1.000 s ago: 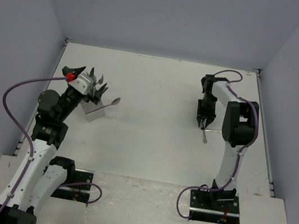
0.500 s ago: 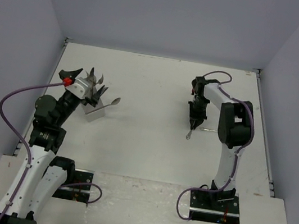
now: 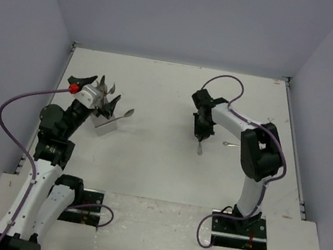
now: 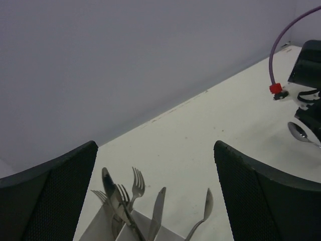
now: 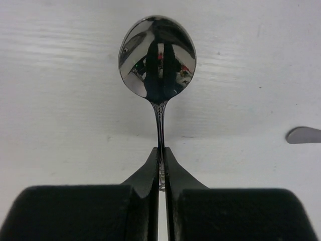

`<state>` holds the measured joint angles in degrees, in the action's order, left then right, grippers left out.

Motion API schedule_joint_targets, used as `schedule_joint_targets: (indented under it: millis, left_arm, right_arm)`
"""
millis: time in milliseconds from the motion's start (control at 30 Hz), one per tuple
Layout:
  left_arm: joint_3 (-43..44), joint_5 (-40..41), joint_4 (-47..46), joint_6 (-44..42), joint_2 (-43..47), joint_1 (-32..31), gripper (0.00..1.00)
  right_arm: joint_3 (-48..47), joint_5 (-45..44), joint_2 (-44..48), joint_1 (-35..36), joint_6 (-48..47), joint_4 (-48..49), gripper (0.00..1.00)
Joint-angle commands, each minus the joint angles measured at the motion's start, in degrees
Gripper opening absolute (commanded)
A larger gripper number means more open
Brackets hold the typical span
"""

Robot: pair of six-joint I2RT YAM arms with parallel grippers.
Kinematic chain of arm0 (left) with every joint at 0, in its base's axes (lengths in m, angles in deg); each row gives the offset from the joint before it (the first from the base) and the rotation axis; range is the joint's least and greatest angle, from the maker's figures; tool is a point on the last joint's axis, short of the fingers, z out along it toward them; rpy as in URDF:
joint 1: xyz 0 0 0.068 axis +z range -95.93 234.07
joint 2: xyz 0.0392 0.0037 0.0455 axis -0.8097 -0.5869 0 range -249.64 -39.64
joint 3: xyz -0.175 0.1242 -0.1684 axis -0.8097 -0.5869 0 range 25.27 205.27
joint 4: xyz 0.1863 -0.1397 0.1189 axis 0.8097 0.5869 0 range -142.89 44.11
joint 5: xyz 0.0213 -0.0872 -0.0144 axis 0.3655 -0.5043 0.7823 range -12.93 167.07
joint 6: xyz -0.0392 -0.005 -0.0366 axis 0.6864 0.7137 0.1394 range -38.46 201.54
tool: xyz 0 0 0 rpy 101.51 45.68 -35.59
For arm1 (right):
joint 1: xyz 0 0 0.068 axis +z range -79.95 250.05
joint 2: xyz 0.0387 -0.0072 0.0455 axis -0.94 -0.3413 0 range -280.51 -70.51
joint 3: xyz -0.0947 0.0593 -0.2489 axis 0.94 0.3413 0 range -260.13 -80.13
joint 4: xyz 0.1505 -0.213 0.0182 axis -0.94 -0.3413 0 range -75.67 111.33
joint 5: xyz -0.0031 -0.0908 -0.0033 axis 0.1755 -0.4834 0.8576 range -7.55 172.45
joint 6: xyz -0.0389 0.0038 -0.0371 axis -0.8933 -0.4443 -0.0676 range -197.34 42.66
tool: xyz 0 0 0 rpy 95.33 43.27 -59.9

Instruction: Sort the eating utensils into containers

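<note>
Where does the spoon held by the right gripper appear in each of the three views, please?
Top external: spoon right of centre, just below the right gripper.
Left wrist: spoon at the far right edge.
Right wrist: spoon in the centre, bowl uppermost.
Shared landmark: the right gripper clamping its handle.

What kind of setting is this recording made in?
Probably a robotics lab test cell: a plain white table boxed in by blank grey walls, with a left arm and right arm bolted at its near edge.
</note>
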<state>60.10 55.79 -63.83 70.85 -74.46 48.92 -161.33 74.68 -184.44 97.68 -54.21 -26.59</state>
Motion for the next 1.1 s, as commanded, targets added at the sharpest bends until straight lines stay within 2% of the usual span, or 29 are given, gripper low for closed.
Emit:
schedule_joint_targets:
  millis: [0, 67, 133, 200, 267, 300, 400, 467, 567, 667, 700, 800, 1067]
  left_arm:
    - [2.08, -5.96, -6.71, 11.19, -5.06, 0.40, 1.00]
    - [5.24, -7.72, -7.87, 20.49, -10.07, 0.23, 1.00]
    - [9.27, -8.60, -7.17, 25.18, -15.76, -0.91, 1.00]
    - [11.04, -8.08, -5.94, 30.55, -19.29, -2.58, 1.00]
    - [11.93, -7.47, -5.94, 32.66, -23.60, -7.31, 1.00]
    - [12.28, -5.11, -5.94, 32.76, -25.97, -12.03, 1.00]
    - [12.81, -0.54, -6.72, 34.51, -30.01, -19.17, 1.00]
    - [12.20, 0.09, -10.65, 39.49, -31.96, -20.16, 1.00]
    - [10.79, 2.97, -15.51, 44.27, -36.35, -22.61, 1.00]
    - [11.66, 8.25, -14.03, 44.71, -38.29, -24.55, 1.00]
    - [12.01, 12.19, -13.59, 45.06, -39.25, -25.86, 1.00]
    - [12.10, 16.08, -13.67, 45.68, -41.19, -27.80, 1.00]
    - [12.81, 18.29, -17.71, 46.65, -44.62, -32.11, 0.98]
  right_arm:
    - [4.55, 1.43, 12.39, 0.93, -2.47, 17.48, 0.00]
    - [10.61, 6.87, 19.69, 1.01, -3.18, 26.71, 0.00]
    - [15.89, 10.74, 25.21, 1.10, -3.88, 33.90, 0.00]
    - [18.09, 14.53, 27.52, 1.10, -4.50, 35.88, 0.00]
    - [18.54, 17.41, 29.29, 1.37, -4.94, 36.76, 0.00]
    - [18.54, 18.57, 29.73, 1.54, -5.03, 36.76, 0.00]
    - [19.42, 24.88, 31.83, 1.98, -5.21, 38.51, 0.00]
    - [19.34, 27.27, 33.50, 2.86, -5.64, 39.40, 0.00]
    - [18.98, 28.94, 34.91, 4.44, -6.26, 39.22, 0.00]
    - [18.55, 28.69, 35.88, 5.14, -6.18, 38.26, 0.00]
    - [18.37, 28.25, 36.06, 5.15, -5.91, 37.82, 0.00]
    - [17.84, 28.07, 35.97, 5.23, -5.47, 36.23, 0.00]
    - [16.26, 24.12, 33.95, 6.02, -4.51, 33.16, 0.00]
